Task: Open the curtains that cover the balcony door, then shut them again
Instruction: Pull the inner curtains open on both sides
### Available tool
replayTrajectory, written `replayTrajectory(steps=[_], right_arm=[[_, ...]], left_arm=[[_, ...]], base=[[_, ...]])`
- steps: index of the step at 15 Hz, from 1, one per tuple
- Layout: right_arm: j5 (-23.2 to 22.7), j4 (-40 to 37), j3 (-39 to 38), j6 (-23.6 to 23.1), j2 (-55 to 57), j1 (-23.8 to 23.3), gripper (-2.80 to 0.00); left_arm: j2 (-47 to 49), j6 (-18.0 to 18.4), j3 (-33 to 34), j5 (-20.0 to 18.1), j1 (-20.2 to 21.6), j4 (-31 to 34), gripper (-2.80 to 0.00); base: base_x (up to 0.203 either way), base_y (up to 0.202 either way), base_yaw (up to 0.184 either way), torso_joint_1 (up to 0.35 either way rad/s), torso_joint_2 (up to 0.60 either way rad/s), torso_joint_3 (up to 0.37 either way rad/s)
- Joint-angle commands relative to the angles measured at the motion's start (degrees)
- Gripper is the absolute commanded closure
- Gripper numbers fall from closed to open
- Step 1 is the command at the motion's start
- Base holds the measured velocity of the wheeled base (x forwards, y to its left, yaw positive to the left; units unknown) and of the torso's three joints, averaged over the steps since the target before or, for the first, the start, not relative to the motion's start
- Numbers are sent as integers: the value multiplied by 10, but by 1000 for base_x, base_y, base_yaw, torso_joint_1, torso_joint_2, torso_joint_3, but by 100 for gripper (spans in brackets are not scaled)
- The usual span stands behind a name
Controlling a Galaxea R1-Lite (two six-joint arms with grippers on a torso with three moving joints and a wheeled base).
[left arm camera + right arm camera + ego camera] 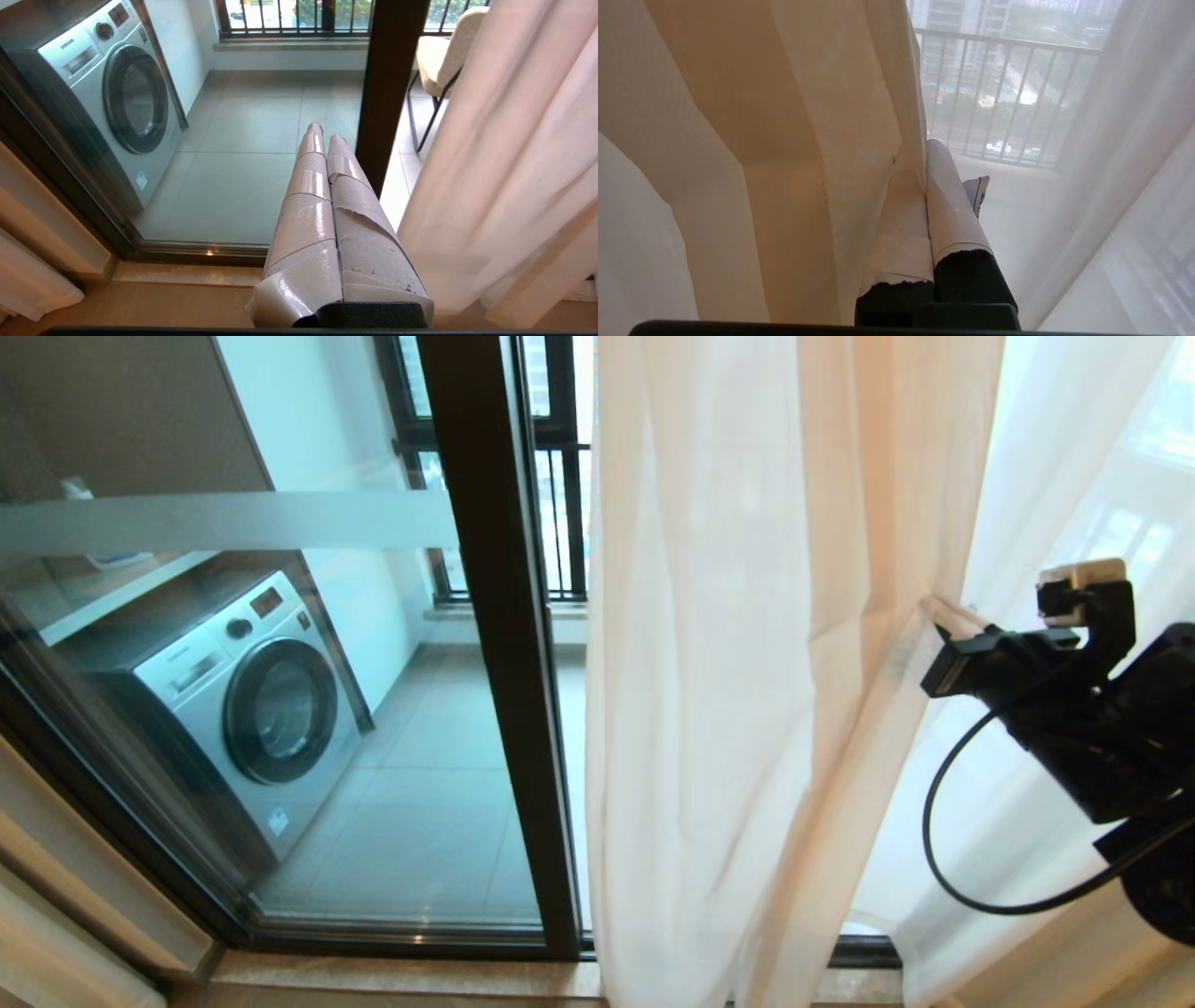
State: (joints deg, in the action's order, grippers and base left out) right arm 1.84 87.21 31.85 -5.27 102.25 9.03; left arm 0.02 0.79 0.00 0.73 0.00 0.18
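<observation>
Head view, left to right: a washing machine [247, 695] stands on the balcony's tiled floor [439, 803] behind the balcony door [499, 644], whose glass carries a frosted horizontal band and whose dark frame rises upright near the middle. Just right of that frame hang the curtains [747, 691], gathered in vertical folds that reach down to the sill. At the far right, the right end effector [938, 611] has its taped fingers [945, 196] pressed together, pinching a curtain edge. Left wrist view: the left end effector [326, 133] hangs low before the glass, fingers closed on nothing, the curtains beside it; a chair [441, 56] stands beyond the frame.
</observation>
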Motion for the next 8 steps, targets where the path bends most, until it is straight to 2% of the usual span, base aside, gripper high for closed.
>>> replayTrajectory(steps=[1, 8], right_arm=[[0, 17, 10, -1, 6, 0, 0], [0, 17, 19, -1, 9, 1, 0]], left_arm=[[0, 0, 0, 0, 0, 0, 0], [0, 0, 0, 1, 0, 0, 0]], base=[[0, -189, 3, 2, 1, 3], [0, -191, 1, 2, 3, 4]])
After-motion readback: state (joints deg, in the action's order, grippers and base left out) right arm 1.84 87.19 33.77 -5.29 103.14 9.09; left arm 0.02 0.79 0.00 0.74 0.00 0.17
